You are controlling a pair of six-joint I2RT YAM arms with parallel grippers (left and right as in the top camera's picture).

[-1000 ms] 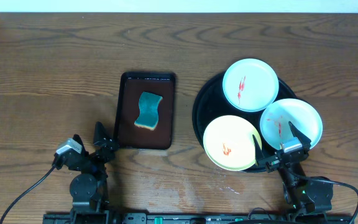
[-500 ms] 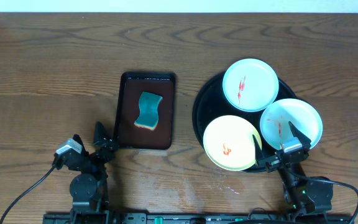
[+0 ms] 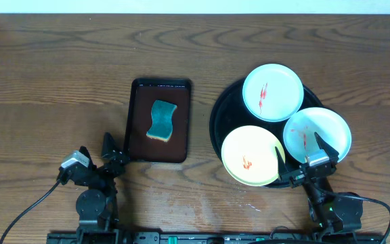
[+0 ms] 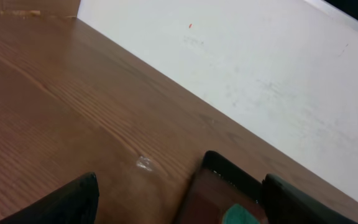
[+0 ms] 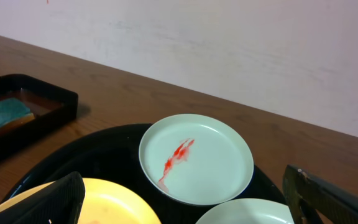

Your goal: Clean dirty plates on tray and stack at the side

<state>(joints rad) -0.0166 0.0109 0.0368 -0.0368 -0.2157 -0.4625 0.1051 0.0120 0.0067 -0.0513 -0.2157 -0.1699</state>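
Three plates lie on the round black tray (image 3: 221, 120). A pale mint plate (image 3: 273, 92) with a red smear is at the back; it also shows in the right wrist view (image 5: 196, 158). A second pale mint plate (image 3: 317, 135) with red smears is at the right. A pale yellow plate (image 3: 250, 156) with a red spot is at the front. My right gripper (image 3: 298, 153) is open and empty above the front right part of the tray, between the yellow and right plates. My left gripper (image 3: 114, 150) is open and empty at the front left corner of the brown tray.
A dark-brown rectangular tray (image 3: 159, 122) holds a teal sponge (image 3: 161, 120) left of the black tray; it also shows in the left wrist view (image 4: 229, 180). Bare wood-grain tabletop (image 3: 53, 81) spreads to the left and back. A white wall (image 5: 229, 43) stands behind the table.
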